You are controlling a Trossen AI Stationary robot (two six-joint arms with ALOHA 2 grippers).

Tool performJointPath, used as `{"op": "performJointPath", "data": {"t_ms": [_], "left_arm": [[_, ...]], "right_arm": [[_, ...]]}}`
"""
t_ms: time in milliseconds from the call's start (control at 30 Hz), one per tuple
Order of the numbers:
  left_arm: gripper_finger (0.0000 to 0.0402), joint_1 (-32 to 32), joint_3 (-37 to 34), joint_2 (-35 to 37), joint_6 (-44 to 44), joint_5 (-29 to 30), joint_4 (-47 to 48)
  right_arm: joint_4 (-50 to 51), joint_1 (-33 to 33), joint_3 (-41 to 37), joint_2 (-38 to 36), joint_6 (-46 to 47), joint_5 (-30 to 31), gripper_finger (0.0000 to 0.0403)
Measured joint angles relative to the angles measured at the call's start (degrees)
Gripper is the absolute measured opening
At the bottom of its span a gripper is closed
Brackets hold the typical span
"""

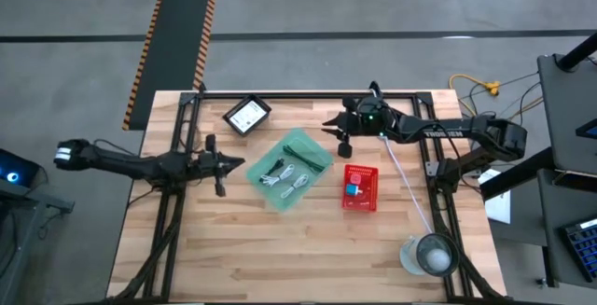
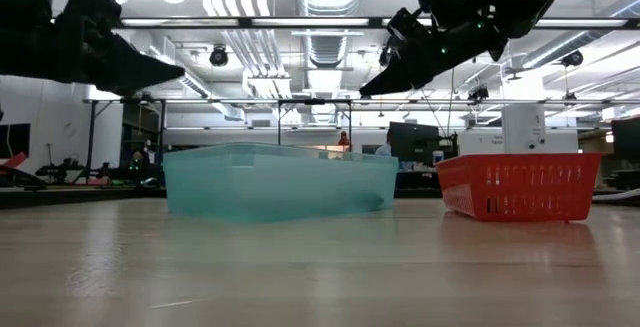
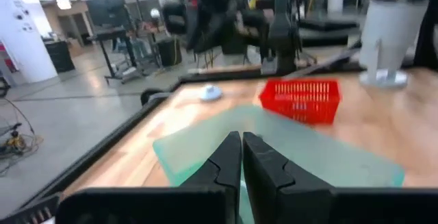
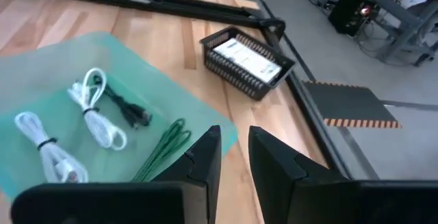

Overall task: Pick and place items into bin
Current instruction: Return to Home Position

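Observation:
A translucent green bin (image 1: 291,169) sits mid-table. Inside it lie two white coiled cables (image 4: 96,107), a black cable (image 4: 129,113) and a green looped cord (image 4: 164,148). My right gripper (image 1: 336,132) hovers open above the bin's far right corner, holding nothing; the right wrist view shows its fingers (image 4: 233,152) over the bin's edge. My left gripper (image 1: 239,163) is shut and empty, raised just left of the bin and pointing at it (image 3: 241,157). In the low view both grippers hang well above the table.
A black basket (image 1: 247,115) with a white printed packet (image 4: 245,56) stands at the far edge. A red basket (image 1: 359,187) holding small blue and red pieces sits right of the bin. A thin white cable (image 1: 407,182) and a clear round vessel (image 1: 429,254) lie near the right corner.

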State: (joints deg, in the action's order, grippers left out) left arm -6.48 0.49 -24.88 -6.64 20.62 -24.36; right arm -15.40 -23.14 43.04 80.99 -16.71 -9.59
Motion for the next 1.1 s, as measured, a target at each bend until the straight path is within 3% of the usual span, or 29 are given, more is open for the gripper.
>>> {"op": "performJointPath", "data": {"t_ms": [267, 433, 633, 767, 1100], "left_arm": [[0.0000, -0.07, 0.13, 15.69, 5.22, -4.51, 13.02], [0.0000, -0.02, 0.04, 23.83, 9.74, -6.95, 21.28], [0.0000, -0.04, 0.00, 21.33, 7.77, -8.47, 20.91], [0.0000, -0.01, 0.00, 20.89, 7.77, -8.05, 20.89], [0.0000, -0.02, -0.02, 23.27, 7.31, -7.24, 20.69]], "right_arm": [[-5.64, 0.22, -2.92, -0.23, 0.01, -0.70, 0.0063], [-9.65, 0.31, -5.67, -1.58, 0.19, -5.75, 0.0060], [-19.35, 0.26, -13.44, -7.23, 2.84, -6.03, 0.0055], [-20.74, 1.22, -19.55, -12.98, 6.59, -6.08, 0.0052], [-21.58, 10.74, -32.77, -27.82, 14.10, -6.04, 0.0052]]}}
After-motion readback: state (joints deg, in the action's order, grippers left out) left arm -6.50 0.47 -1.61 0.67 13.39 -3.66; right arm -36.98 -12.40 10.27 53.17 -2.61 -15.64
